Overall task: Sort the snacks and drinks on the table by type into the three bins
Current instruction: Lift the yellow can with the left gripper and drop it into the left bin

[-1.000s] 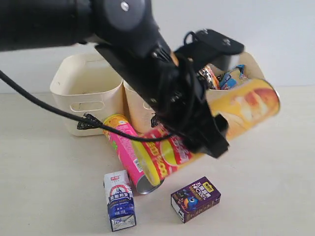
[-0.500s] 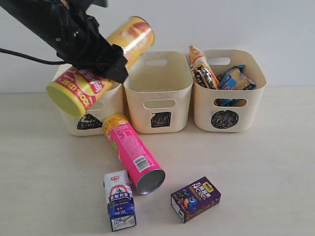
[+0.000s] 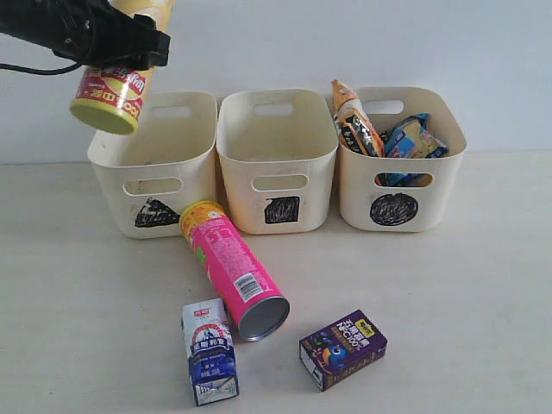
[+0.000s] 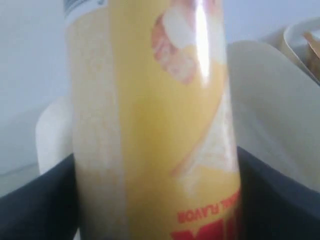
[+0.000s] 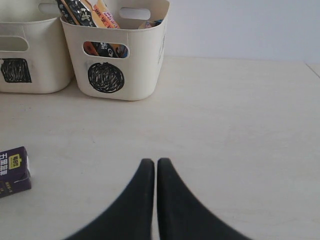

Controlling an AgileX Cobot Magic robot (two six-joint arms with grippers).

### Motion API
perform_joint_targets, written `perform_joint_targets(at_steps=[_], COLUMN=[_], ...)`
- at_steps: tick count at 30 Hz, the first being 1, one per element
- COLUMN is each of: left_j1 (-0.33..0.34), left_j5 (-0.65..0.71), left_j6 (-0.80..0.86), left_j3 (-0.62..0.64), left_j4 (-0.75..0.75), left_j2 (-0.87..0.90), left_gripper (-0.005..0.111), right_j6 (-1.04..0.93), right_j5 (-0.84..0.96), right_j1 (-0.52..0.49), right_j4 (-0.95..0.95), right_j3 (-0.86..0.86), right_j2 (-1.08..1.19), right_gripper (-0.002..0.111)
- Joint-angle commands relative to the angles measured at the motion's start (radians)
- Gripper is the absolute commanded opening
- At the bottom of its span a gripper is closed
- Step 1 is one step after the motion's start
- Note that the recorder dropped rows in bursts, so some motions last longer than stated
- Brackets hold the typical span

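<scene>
Item: yellow chip tube (image 3: pixel 108 93), upper left of frame, pinched by left gripper (image 3: pixel 129 45); long axis near-upright, lower end above left side of triangle bin (image 3: pixel 112 172)

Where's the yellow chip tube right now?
Exterior view, upper left: the tall yellow chip tube with red lettering hangs tilted in the left gripper, above the leftmost cream plastic bin, the triangle-marked one.

yellow tube (image 3: pixel 110 93): aloft over triangle bin (image 3: pixel 129 155) | pink tube (image 3: pixel 228 263), blue carton (image 3: pixel 210 354), purple carton (image 3: pixel 343 348): on table (image 3: pixel 466 293)
</scene>
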Motion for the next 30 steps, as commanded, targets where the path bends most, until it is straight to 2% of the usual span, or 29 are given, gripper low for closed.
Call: perform_joint_targets(at_steps=[1,10,19,23,26,27,30], left_j1=[0.003,0.051,0.078,0.078,0.078,0.078,0.078], left_j5=[-0.180,-0.201,-0.261,-0.273,-0.273,-0.275,-0.273], left_j6=[-0.014,-0.053,-0.085,-0.085,-0.085,-0.085,-0.085], left_j3=[-0.015,-0.127,-0.153,-0.153,-0.153,-0.153,-0.153], left_j4=[0.002,0.029,0.029,0.029,0.029,0.029,0.029], left_j2=[0.074,0.267,0.354,0.368,0.370,0.370,0.370], left_gripper=[0.004,0.004,0.005,0.021,0.038,0.048,0.066], right_j6=[-0.003,-0.003,-0.001,-0.005,-0.005,-0.005,-0.003], right_j5=[-0.010,-0.010,-0.010,-0.010,-0.010,-0.010,-0.010], right_j1=[-0.002,-0.002,-0.002,-0.002,-0.002,-0.002,-0.002], right_j4=[-0.001,-0.001,-0.001,-0.001,-0.001,-0.001,-0.001], right_j3=[0.005,0.005,0.005,0.005,0.005,0.005,0.005], right_j2=[-0.005,-0.005,-0.005,-0.005,-0.005,-0.005,-0.005], right_gripper=[0.000,0.000,0.000,0.000,0.000,0.000,0.000])
